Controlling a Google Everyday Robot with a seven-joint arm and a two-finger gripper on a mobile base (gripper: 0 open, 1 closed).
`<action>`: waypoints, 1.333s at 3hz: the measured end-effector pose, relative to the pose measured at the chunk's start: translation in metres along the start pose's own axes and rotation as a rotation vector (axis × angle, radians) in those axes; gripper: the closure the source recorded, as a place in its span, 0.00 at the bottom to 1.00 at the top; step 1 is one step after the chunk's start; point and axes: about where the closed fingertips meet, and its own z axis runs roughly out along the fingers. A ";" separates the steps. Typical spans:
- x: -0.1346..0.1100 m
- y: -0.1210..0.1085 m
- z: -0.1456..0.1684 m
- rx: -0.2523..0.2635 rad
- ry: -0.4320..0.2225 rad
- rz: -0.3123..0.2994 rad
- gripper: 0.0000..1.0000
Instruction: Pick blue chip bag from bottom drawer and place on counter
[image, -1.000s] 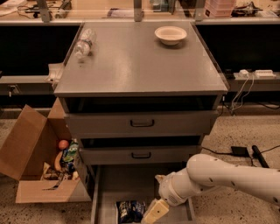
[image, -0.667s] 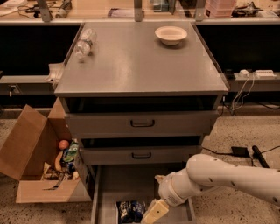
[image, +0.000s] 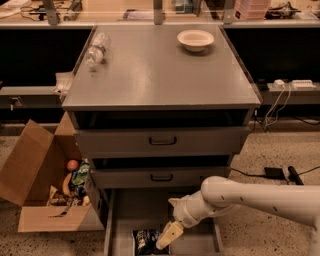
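The blue chip bag (image: 145, 241) lies on the floor of the open bottom drawer (image: 131, 210), near its front, partly cut off by the lower edge of the view. My gripper (image: 167, 236) on the white arm reaches down into the drawer from the right, its cream fingers (image: 169, 234) over the right part of the bag and touching or nearly touching its edge. The counter (image: 160, 75) is the grey cabinet top above.
A white bowl (image: 195, 39) and a lying clear plastic bottle (image: 97, 49) are on the counter. Two shut grey drawers with black handles (image: 162, 141) sit above the open one. An open cardboard box (image: 45, 192) with snacks and fruit stands at the left.
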 end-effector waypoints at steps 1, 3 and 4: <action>0.016 -0.037 0.065 -0.030 -0.018 -0.016 0.00; 0.074 -0.067 0.177 -0.069 0.000 0.063 0.00; 0.089 -0.078 0.207 -0.074 0.003 0.092 0.00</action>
